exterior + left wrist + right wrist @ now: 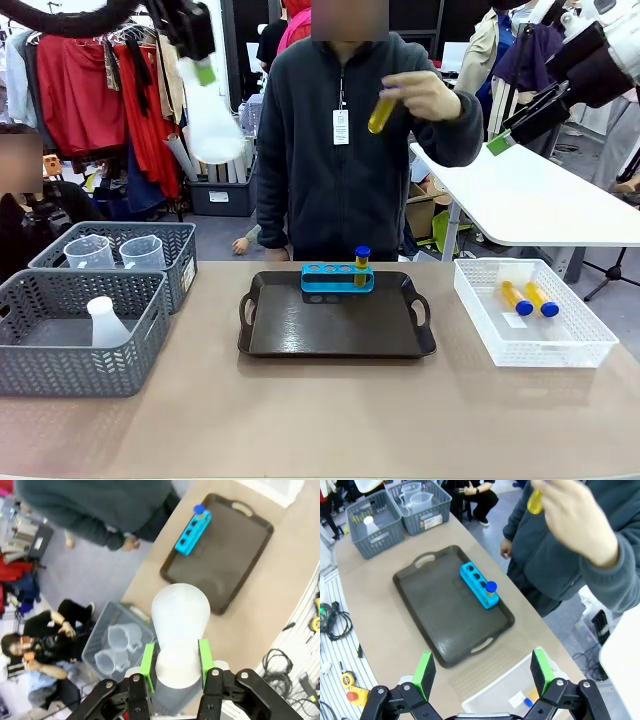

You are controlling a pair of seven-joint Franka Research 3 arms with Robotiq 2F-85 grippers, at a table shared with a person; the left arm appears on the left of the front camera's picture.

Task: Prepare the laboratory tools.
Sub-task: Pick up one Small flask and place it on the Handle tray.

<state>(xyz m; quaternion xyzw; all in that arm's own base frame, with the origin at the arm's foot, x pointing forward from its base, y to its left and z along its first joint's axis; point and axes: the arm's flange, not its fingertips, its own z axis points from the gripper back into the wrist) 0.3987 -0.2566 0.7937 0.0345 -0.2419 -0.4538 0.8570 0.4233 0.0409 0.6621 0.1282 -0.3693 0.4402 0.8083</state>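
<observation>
My left gripper hangs high at the upper left, shut on the neck of a translucent white conical flask; in the left wrist view the flask sits between the green pads. High at the right, my right gripper is open and holds nothing. The person's hand holds up a yellow tube. Another blue-capped tube stands in the blue rack on the dark tray. Two tubes lie in the white basket.
At the left stand two grey baskets: the near one holds a second flask, the far one two clear beakers. The person stands behind the tray. Bare tabletop lies in front of the tray.
</observation>
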